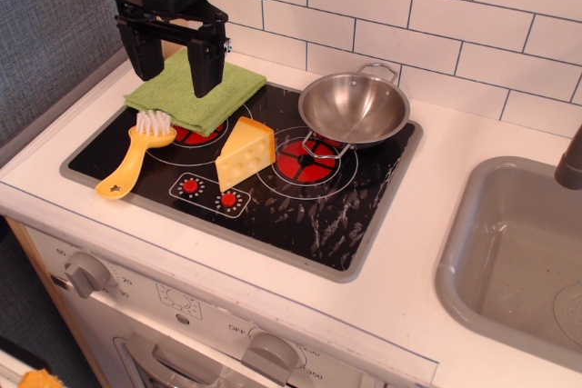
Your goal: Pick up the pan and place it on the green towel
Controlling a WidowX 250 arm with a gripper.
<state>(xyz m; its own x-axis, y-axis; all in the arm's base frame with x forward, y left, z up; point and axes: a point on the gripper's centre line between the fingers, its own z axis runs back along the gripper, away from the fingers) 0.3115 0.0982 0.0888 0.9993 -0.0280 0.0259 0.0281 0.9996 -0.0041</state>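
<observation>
Far left we see the yellow brush [135, 159] lying on the black stovetop [300, 215], white bristles up toward the towel, star-marked handle end pointing at the front-left corner. Bristle end sits just beside the front edge of the green towel [186, 97], maybe touching it; we can't tell.

The towel lies flat on the back-left part of the stovetop, covering most of the left burner. The gripper [173, 65] hangs above it, arm coming down from the top-left. Fingers wide apart, nothing between them. The right finger overlaps the towel's middle in our view, the left one sits over the towel's left edge. We can't tell their height above the cloth.

Next right: the cheese wedge [245, 154], yellow, standing just in front of the towel's right corner, between the two burners. It sits near the front-left of the pan [354, 109], not touching it. In front of the wedge we see the printed red knobs [208, 192] on the stove surface.

The pan sits upright on the right burner [305, 159], toward its back edge, so the burner's red shows in front. One wire loop handle points at the tiled wall [436, 24], the other at the cheese. Pan looks bare inside, well apart from the gripper and the towel.

Far right: grey sink [473, 270] set in the white counter [436, 147], with a dark tap [571, 161] at the frame edge.
</observation>
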